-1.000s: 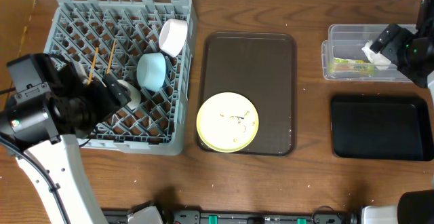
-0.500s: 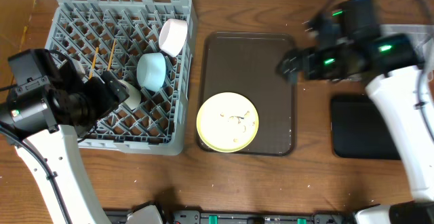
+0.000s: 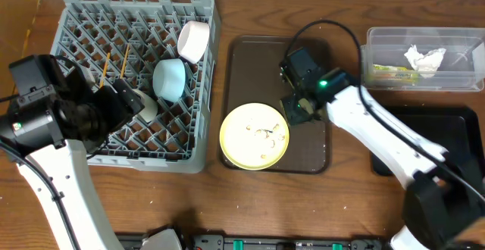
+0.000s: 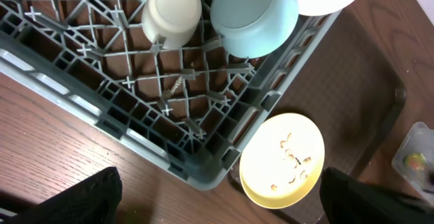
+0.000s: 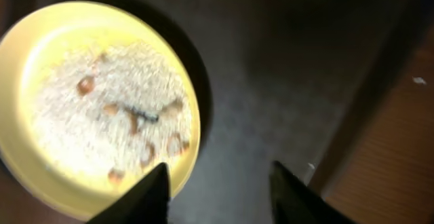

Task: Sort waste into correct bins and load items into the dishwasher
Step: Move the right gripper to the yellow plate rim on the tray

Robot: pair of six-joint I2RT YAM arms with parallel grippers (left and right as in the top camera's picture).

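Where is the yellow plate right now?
Overhead, the yellow plate sits on the brown tray, lower-left corner, right of the grey rack, the right gripper beside it.

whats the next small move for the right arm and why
Probably lower the right gripper toward the yellow plate so its open jaws straddle the rim. It hangs just off the plate's edge over the brown tray, and crumbs on the plate likely need tipping out.

Cup, blue bowl in rack, yellow plate
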